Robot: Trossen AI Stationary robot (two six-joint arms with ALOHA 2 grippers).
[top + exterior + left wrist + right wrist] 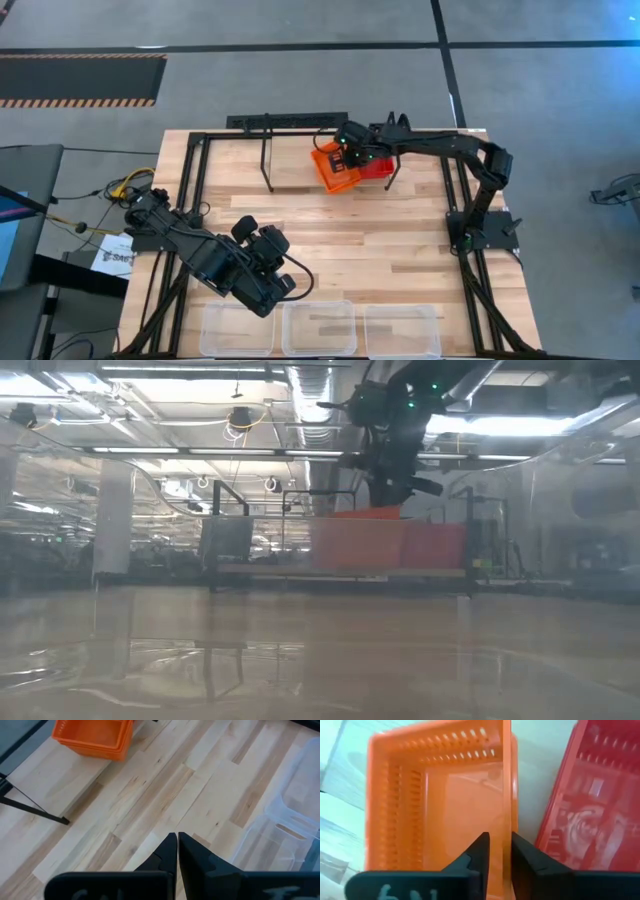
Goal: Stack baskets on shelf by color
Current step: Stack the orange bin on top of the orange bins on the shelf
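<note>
Right gripper (500, 851): hovering over the orange stack (335, 165) on the shelf (268, 122); its fingers are straddling the stack's wall on the side facing the red stack (376, 166), with a narrow gap showing, so it is judged to be letting go, not clamping.
Why there: orange is sitting just beside red, each colour in its own pile, which is what sorting by colour is asking for.
Tilt: the orange stack is lying slightly askew to the shelf in the high view; it may be needing a nudge.
Left gripper (177, 851): waiting over the near left of the table (400, 240), fingers pressed together, carrying nothing.
Clear baskets (318, 328): three are standing in a row at the near edge, off the shelf, judged to be the remaining work.
Writing: white marks are showing on both wrist mounts, too partial to read; a printed sheet (112, 253) is lying at the table's left edge, unreadable.
</note>
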